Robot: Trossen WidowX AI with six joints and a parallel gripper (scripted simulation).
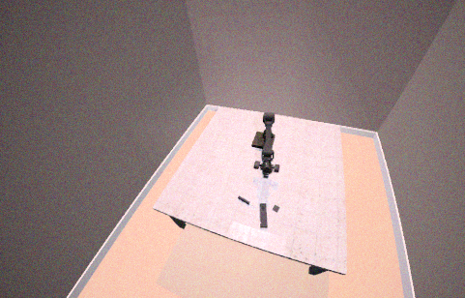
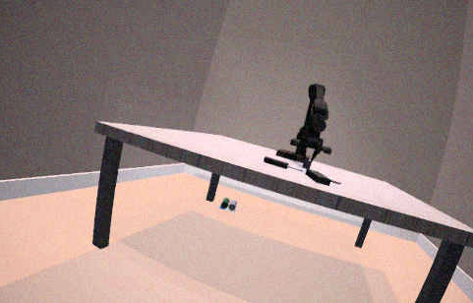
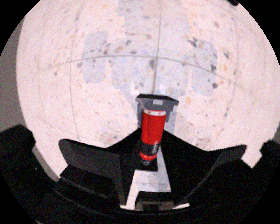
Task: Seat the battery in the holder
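In the wrist view a red battery (image 3: 153, 131) with a pale ring at its far end and a dark band near its near end lies lengthwise, slightly slanted. My gripper (image 3: 150, 131) (image 1: 266, 175) is shut on its sides. The grey holder (image 3: 157, 101) shows at the far end of the battery. The battery's far tip is hidden at the holder's end wall. Small grey metal shows at its near end; I cannot tell whether this is the spring. The fingers hide most of the holder's sides, so how flat the battery lies cannot be told.
On the table (image 1: 306, 193) (image 2: 385, 197), a long dark bar (image 1: 263, 216), a short dark bar (image 1: 244, 199) and a small dark square (image 1: 276, 208) lie in front of the arm. A dark plate (image 1: 259, 139) is beside the arm.
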